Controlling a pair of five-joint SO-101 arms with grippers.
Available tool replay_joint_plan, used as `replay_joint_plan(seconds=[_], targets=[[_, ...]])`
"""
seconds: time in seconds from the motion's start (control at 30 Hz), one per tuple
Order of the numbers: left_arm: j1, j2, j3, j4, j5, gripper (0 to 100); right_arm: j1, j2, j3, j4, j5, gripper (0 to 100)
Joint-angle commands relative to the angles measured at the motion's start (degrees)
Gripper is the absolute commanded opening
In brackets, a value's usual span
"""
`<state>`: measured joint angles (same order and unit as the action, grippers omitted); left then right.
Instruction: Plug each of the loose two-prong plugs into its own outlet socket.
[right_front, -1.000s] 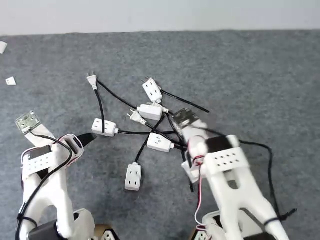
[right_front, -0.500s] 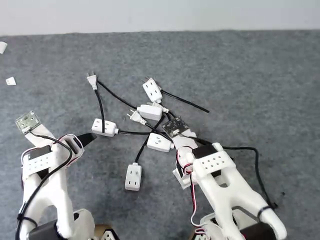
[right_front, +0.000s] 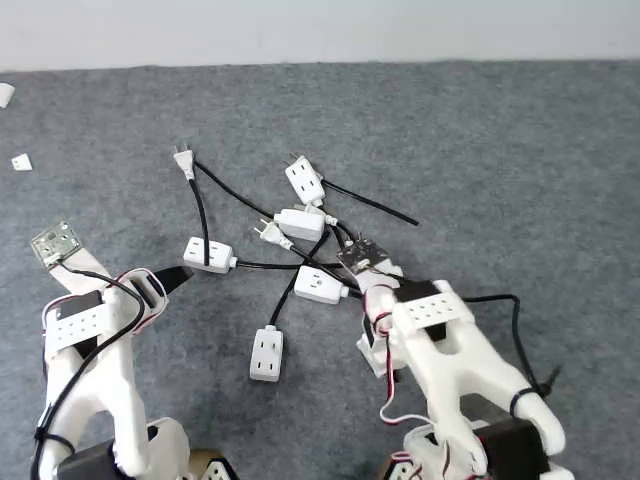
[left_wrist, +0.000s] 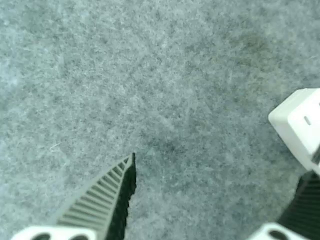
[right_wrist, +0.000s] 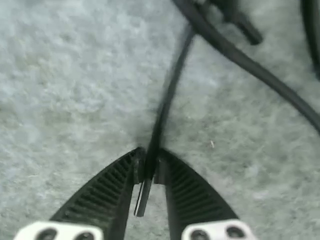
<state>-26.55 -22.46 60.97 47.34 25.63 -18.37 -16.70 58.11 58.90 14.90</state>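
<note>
Right gripper (right_wrist: 147, 167): fingers closed on a thin black cord (right_wrist: 167, 95), pinched at the very tips. A short end of the cord shows between the fingers behind the pinch. Two thicker cables (right_wrist: 240, 57) cross the grey carpet (right_wrist: 60, 75) beyond it.

Left gripper (left_wrist: 217, 167): fingers spread wide, nothing between them but carpet. A white socket block (left_wrist: 300, 125) lies just beside one finger; contact cannot be judged.

High view, clock positions taken from the white centre block (right_front: 298, 222) of the tangle:
- 12 o'clock: a white two-prong block (right_front: 304, 180), prongs pointing away from the arms.
- 10 o'clock: a loose plug (right_front: 183, 160), well apart, on a black cord.
- 9 o'clock: a small loose plug (right_front: 265, 232), just beside the centre block.
- 8 o'clock: the socket block (right_front: 208, 255), with the left arm's gripper (right_front: 172, 280) near it.
- 6 o'clock: a second socket block (right_front: 318, 285).
- 7 o'clock, farther out: a third socket block (right_front: 266, 355), lying alone at the end of its cord.
- 5 o'clock: the right arm's wrist (right_front: 430, 310), over the crossing cords.

No plug sits in a socket.
</note>
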Motion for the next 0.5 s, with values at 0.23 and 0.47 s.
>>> replay_joint_plan(seconds=[0.23,0.47], targets=[[-0.1,0.1,-2.7,0.3,-0.2,46,4.3,-7.2,-5.4,10.2,9.1,0.9],[-0.1,0.1,-2.7,0.3,-0.2,46,4.9,-21.9,-18.5,32.8,14.2,0.9]])
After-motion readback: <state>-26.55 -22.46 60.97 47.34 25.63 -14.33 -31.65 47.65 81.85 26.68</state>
